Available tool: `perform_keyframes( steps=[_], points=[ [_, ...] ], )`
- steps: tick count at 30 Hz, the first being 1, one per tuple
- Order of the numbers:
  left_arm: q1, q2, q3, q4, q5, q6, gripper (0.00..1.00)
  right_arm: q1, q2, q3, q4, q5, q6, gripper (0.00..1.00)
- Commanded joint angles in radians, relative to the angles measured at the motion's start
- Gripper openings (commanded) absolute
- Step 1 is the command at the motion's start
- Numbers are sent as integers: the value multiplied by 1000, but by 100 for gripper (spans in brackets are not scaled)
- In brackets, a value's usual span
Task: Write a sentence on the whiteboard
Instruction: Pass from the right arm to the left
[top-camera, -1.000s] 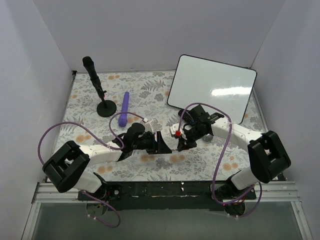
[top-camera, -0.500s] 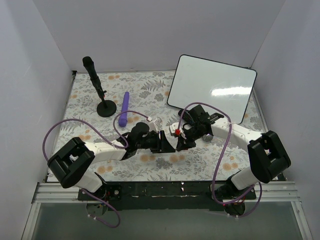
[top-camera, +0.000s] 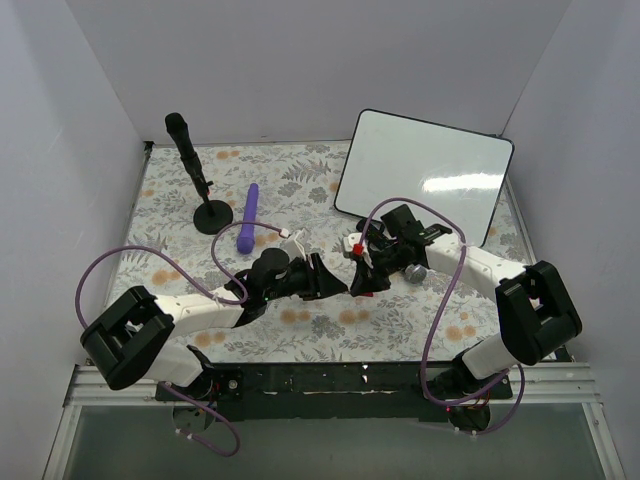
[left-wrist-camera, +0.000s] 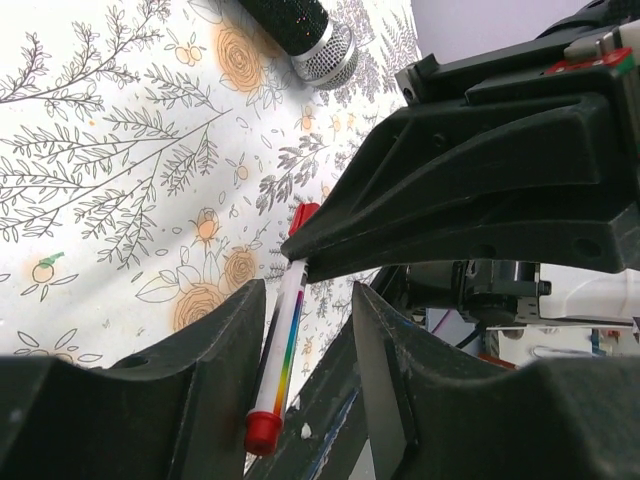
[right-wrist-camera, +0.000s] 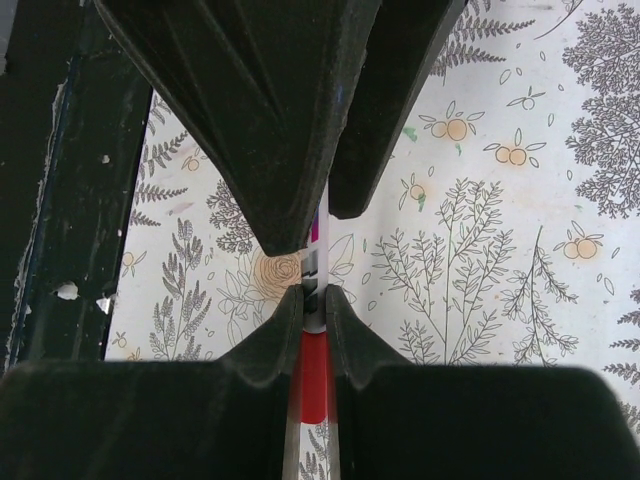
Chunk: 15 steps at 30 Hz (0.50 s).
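Note:
The whiteboard (top-camera: 425, 170) lies at the back right, blank; no sentence shows on it. My right gripper (top-camera: 365, 272) is shut on a white marker (top-camera: 357, 248) with a rainbow stripe and red ends, held above the floral table mid-front. In the right wrist view the right gripper (right-wrist-camera: 314, 295) pinches the marker (right-wrist-camera: 314, 375) near its red end. My left gripper (top-camera: 335, 280) meets it from the left. In the left wrist view the left gripper (left-wrist-camera: 308, 300) is open around the marker (left-wrist-camera: 280, 350), which rests against the left finger (left-wrist-camera: 200, 380) and stands apart from the other.
A black microphone on a round stand (top-camera: 212, 217) is at the back left, with a purple cylinder (top-camera: 247, 218) beside it. Another microphone with a silver head (left-wrist-camera: 322, 55) lies on the cloth under the right arm. White walls enclose the table.
The left gripper has moved up and slightly back until its jaws stand around the marker. The right gripper has lifted and turned slightly, raising the marker's red end.

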Motion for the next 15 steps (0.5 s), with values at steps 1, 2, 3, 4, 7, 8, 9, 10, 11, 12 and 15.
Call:
perform_keyframes(
  steps=[1, 2, 3, 4, 7, 8, 9, 10, 11, 12, 15],
  points=[
    [-11, -27, -7, 38, -41, -9, 38, -13, 10, -8, 43, -73, 48, 2],
    [-12, -24, -8, 46, -41, -11, 38, -11, 10, -8, 45, -74, 54, 2],
    [-14, -20, -7, 48, -41, -11, 38, -13, 10, -10, 49, -74, 59, 2],
    [-15, -18, -5, 48, -40, -11, 36, -14, 11, -10, 55, -74, 65, 2],
    [-18, -10, -1, 48, -38, -8, 36, -19, 13, -10, 65, -77, 76, 2],
    [-18, -12, 2, 46, -38, -8, 34, -19, 14, -11, 66, -79, 78, 2],
    [-20, -10, 2, 46, -38, -6, 33, -20, 14, -10, 66, -79, 79, 2],
    [-20, -9, 4, 45, -40, -5, 33, -22, 13, -10, 71, -77, 82, 2],
    [-20, -9, 4, 37, -40, -2, 33, -22, 14, -11, 72, -76, 84, 2],
    [-21, -7, 10, 32, -40, 0, 33, -25, 14, -11, 72, -76, 85, 2],
    [-23, -3, 18, 12, -38, 12, 33, -32, 14, -13, 78, -77, 91, 2]
  ],
)
